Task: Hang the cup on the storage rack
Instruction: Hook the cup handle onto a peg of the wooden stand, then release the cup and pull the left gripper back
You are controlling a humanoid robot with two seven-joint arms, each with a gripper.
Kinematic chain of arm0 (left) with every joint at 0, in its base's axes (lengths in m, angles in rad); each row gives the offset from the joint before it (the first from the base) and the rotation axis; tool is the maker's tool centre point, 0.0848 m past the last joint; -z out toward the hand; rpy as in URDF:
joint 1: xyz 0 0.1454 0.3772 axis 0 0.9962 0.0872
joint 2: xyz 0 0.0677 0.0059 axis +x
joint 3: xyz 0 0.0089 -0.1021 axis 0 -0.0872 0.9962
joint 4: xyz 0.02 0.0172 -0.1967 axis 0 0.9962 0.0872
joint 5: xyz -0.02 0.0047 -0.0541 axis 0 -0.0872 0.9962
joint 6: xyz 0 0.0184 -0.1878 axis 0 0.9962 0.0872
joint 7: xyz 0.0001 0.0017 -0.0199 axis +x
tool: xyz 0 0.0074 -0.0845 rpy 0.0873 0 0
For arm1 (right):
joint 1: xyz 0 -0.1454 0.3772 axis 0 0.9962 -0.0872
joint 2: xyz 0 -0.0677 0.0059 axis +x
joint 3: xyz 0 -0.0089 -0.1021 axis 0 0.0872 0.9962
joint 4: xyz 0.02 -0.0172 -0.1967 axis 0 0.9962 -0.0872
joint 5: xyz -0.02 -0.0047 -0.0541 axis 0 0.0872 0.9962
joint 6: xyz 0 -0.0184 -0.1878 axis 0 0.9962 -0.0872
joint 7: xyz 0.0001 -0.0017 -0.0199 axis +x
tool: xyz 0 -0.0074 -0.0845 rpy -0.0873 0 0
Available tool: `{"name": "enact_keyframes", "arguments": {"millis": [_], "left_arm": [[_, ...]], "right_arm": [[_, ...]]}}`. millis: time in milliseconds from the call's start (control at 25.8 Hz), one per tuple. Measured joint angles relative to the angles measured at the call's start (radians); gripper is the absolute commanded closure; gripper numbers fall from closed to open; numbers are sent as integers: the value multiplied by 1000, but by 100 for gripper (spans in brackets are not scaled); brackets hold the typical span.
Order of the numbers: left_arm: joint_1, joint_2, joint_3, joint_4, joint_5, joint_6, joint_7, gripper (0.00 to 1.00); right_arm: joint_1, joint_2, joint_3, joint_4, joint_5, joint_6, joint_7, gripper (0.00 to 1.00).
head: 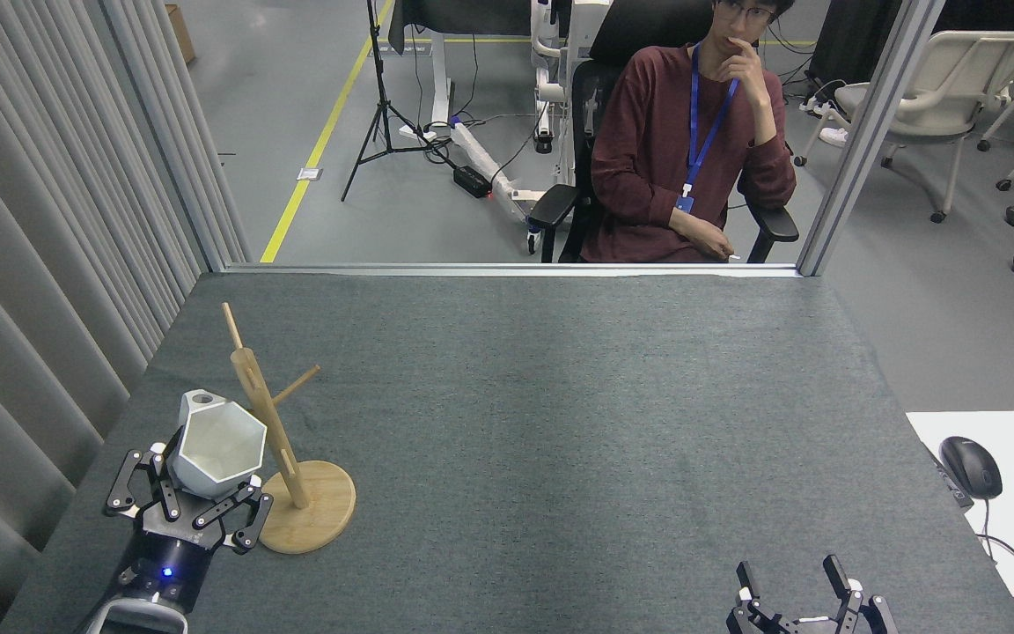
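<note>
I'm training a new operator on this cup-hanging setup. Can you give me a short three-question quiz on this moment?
1. True or false: the cup already hangs from a peg of the storage rack.
2. Which gripper holds the cup? A) left gripper B) right gripper C) neither
3. Fill in: the cup's handle points ____ the robot.

Key:
1. False. The cup is in the gripper, right beside the rack's post, with no peg visibly through the handle hole.
2. A. The right gripper is open and empty near the table's front edge.
3. Away from.
</note>
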Motion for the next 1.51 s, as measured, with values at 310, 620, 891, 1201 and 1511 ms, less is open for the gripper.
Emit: {"name": "enact_keyframes", "arguments": {"millis": [310, 620, 891, 1201, 1511], "left_arm": [[-13, 2, -34, 24, -4, 1, 3, 1], [-4, 0, -41, 16, 2, -8, 28, 1], [21, -5, -39, -8, 11, -17, 33, 1], [90, -12, -27, -58, 56, -16, 30, 1], [138, -13, 22, -101, 93, -17, 30, 1]], "right_arm": [[-1, -1, 0, 0, 0, 5, -2, 2], [-1, 0, 0, 0, -1, 5, -2, 2], [-4, 0, 0, 0, -1, 5, -3, 2], [-11, -2, 1, 0, 0, 5, -3, 2], [-18, -3, 2, 0, 0, 5, -6, 2]]}}
